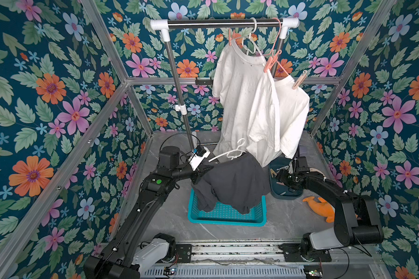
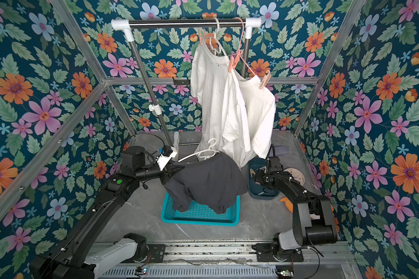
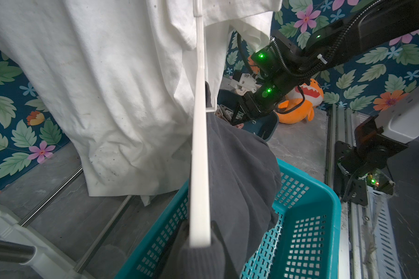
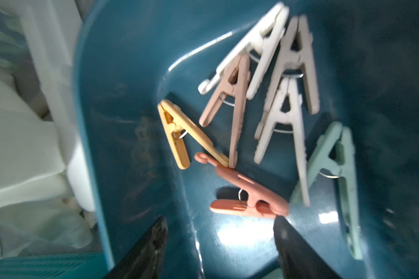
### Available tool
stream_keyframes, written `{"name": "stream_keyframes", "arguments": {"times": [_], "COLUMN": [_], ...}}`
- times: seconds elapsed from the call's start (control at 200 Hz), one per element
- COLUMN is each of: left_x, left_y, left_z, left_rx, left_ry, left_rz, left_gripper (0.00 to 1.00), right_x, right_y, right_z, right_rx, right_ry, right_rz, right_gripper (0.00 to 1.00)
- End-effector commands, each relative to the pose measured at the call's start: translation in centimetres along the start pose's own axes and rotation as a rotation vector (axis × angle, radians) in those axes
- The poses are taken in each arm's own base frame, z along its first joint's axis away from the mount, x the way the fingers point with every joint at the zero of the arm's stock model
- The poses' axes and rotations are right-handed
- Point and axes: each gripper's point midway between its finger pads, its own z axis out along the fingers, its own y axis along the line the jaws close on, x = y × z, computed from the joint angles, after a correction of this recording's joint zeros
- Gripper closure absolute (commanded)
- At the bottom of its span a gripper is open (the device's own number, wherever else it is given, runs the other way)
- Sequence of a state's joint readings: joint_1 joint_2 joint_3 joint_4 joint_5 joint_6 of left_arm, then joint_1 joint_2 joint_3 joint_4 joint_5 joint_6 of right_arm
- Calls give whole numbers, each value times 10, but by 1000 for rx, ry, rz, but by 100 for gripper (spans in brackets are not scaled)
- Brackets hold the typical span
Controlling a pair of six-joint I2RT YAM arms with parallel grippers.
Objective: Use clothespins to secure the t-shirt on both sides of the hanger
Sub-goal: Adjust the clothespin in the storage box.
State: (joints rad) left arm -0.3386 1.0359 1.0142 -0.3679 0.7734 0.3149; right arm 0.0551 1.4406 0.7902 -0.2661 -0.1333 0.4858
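Clamping the end of the white hanger (image 1: pixel 230 153) with the left fingers (image 1: pixel 205 168) shut tight, dark t-shirt (image 1: pixel 232 183) draped over it above the teal basket (image 1: pixel 225 221). Hovering low in the dark blue tray (image 4: pixel 121 96) with the right fingers (image 4: pixel 220 224) spread and empty, just short of the salmon clothespin (image 4: pixel 249 200) among the loose clothespins (image 4: pixel 281 96). Seemingly neither shoulder pegged so far: one pin to pick, one side to clip, then the same again opposite
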Motion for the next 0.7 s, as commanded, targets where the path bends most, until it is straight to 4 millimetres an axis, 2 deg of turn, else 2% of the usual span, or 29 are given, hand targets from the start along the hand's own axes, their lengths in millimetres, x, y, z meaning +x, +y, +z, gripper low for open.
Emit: {"name": "stream_keyframes", "arguments": {"times": [0.0,0.15,0.25,0.55,0.695], "left_x": [-13,-13,-14,-13,-12], "left_y": [2,3,2,3,3], "left_z": [-2,-1,-1,-1,0], "left_rx": [-15,-10,-3,-8,-7], "left_ry": [-50,-51,-52,-51,-47], "left_rz": [41,35,33,33,30], "left_gripper": [100,100,100,100,100], "right_x": [-13,-23,-21,2,13], "right_y": [0,0,-1,1,-4], "right_z": [-5,8,19,32,27], "right_rx": [11,14,16,-26,-4], "right_ry": [-52,-46,-25,68,81], "right_rz": [-9,-3,2,46,56], "right_gripper": [30,30,30,31,32]}}
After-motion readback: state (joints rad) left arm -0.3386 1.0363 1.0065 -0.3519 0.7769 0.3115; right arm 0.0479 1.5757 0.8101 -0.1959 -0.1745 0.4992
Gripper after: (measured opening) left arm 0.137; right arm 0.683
